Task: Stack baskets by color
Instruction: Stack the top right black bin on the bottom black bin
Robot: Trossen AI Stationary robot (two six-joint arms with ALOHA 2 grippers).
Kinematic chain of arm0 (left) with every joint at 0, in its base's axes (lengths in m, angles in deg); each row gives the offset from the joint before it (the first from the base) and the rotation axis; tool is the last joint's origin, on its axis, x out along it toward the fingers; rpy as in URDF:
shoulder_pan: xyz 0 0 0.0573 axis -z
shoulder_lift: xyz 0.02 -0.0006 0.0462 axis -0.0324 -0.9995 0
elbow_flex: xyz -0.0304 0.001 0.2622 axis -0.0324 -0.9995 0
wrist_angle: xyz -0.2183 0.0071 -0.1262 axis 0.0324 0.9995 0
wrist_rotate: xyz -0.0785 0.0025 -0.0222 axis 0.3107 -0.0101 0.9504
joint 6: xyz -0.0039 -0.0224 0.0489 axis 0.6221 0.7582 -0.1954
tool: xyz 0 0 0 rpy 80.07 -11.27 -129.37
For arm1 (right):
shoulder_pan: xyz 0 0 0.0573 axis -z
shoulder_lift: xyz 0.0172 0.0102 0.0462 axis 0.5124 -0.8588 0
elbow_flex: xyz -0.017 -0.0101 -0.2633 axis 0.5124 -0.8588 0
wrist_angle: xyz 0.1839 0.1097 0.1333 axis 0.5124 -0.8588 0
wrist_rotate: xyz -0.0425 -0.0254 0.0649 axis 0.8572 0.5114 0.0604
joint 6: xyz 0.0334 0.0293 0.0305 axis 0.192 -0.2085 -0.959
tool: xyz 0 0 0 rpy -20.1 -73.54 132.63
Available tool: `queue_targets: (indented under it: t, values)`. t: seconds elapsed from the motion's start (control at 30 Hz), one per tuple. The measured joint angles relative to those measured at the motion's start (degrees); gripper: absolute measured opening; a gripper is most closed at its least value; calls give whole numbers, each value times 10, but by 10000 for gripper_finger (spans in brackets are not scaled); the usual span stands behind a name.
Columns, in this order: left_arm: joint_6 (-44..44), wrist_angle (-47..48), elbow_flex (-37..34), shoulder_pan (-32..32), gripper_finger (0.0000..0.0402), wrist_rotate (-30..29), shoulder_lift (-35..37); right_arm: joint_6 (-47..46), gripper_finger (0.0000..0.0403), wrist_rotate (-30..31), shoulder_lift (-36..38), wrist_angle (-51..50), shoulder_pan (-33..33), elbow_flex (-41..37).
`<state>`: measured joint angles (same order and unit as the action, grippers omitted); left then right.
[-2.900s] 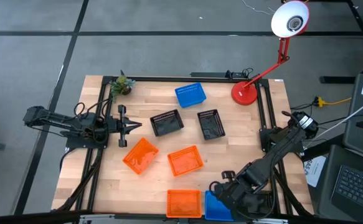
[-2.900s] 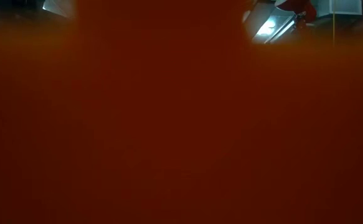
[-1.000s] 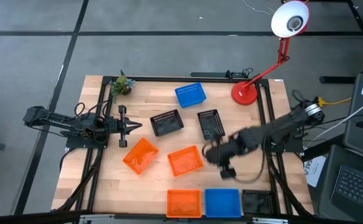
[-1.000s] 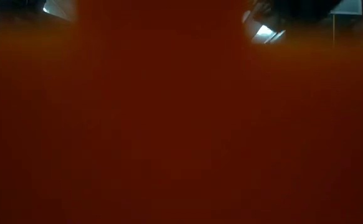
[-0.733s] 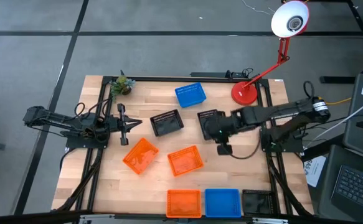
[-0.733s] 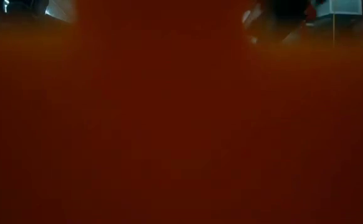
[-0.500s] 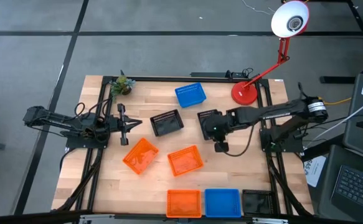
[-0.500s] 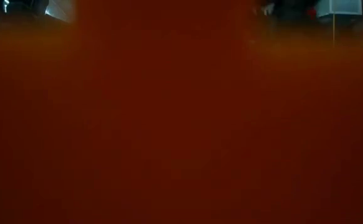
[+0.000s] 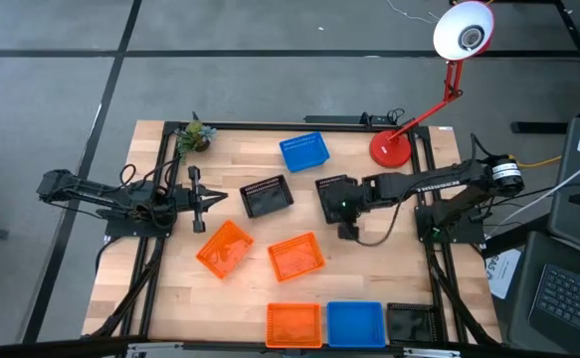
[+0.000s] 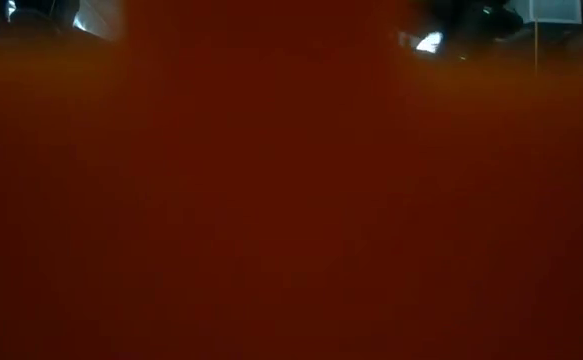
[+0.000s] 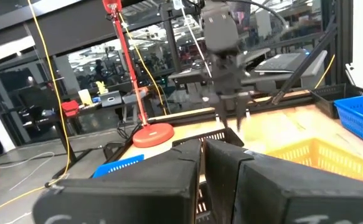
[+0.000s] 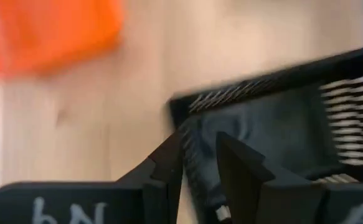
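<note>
Several baskets lie on the table. A blue one and two black ones lie toward the far side. Two orange ones lie mid-table. An orange, a blue and a black one sit in a row at the near edge. My right gripper is open and points steeply down over the right black basket. Its fingers point down toward that basket's near short wall. My left gripper waits shut at the left. My right gripper is at the black basket's near short wall, coming from above. Whether either finger touches the wall, I cannot tell. The basket rests flat on the table.
A red desk lamp stands at the far right corner and a small potted plant at the far left. An orange blur fills the low view. Bare wood lies between the mid-table baskets and the near row.
My right gripper has swung from the near row toward the far edge and come down over the near end of the right black basket, slowing over the last half second. No basket has moved.
</note>
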<state>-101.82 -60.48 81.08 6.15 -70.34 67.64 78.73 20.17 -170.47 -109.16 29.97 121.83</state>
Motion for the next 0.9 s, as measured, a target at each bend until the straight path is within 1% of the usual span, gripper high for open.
queue_targets:
  t: [0.07, 0.13, 0.17, 0.23, 0.3, 0.33, 0.4, 0.47, 0.6, 0.7, 0.8, 0.9]
  values:
    - [5, 0, 0, 0, 14, 0, 0, -53, 96, 55, 1, -17, 15, 21]
    - [7, 0, 0, 0, 14, 0, 0, -143, 96, 129, 1, -56, 37, 30]
    - [7, 0, 0, 0, 14, 0, 0, -188, 96, 148, 1, -81, 51, 32]
    - [7, 0, 0, 0, 14, 0, 0, -265, 96, 149, 1, -124, 78, 26]
    - [7, 0, 0, 0, 14, 0, 0, -322, 96, 114, 1, -127, 99, 5]
    - [7, 0, 0, 0, 14, 0, 0, -340, 96, 94, 0, -113, 104, -8]
    - [7, 0, 0, 0, 14, 0, 0, -351, 96, 69, 0, -62, 108, -30]
    - [6, 0, 0, 0, 14, 0, 0, -352, 96, 64, 0, -30, 108, -43]
    - [7, 0, 0, 0, 14, 0, 0, -366, 96, 70, 0, -21, 109, -47]
    - [7, 0, 0, 0, 14, 0, 0, -362, 96, 93, 0, -22, 109, -46]
    - [6, 0, 0, 0, 14, -1, 0, -339, 96, 101, 1, -17, 109, -30]
    - [7, 0, 0, 0, 14, -8, 0, -311, 96, 149, 3, -17, 109, -17]
